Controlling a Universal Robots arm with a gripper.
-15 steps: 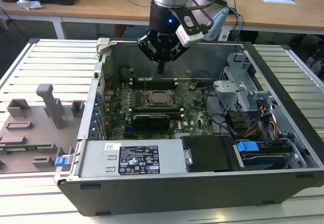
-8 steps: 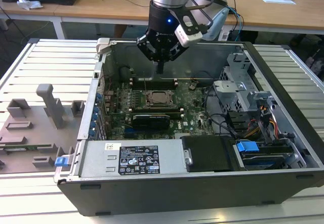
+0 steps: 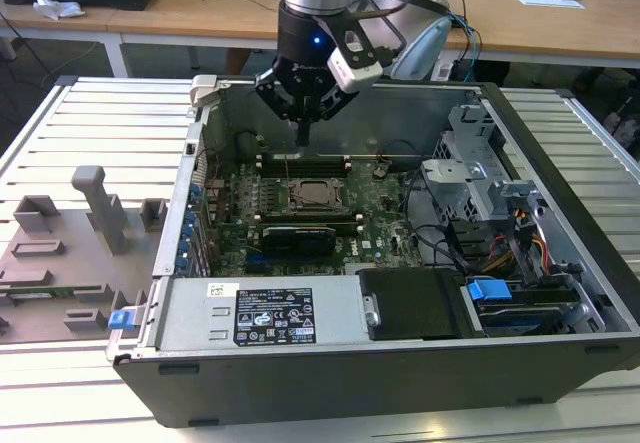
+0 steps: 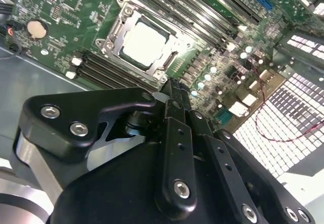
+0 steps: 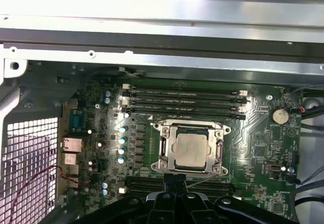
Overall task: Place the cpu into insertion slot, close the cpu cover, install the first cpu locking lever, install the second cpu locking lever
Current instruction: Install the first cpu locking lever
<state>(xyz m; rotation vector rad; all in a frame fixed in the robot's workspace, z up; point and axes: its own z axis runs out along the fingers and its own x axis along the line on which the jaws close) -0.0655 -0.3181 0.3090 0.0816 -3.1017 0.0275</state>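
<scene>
Off at nine o'clock of the computer case [image 3: 330, 383], grey fixture blocks [image 3: 95, 208] on the bench [image 3: 100, 113]. Dead centre, cpu [image 5: 191, 149] seated in the insertion slot [image 5: 226, 130], cpu cover [image 5: 164, 150] lying down around it. At the slot's twelve o'clock in the exterior view, gripper [image 3: 300, 141] low over the memory slots [image 3: 300, 166], tips pinched together, gripping nothing that shows. At three o'clock, drive cage [image 3: 480, 178]. Could scrape board parts or slip off the thin locking lever [image 5: 200, 181] if lowered off-line. Cannot tell if latched; fingertip contact hidden behind the gripper body.
</scene>
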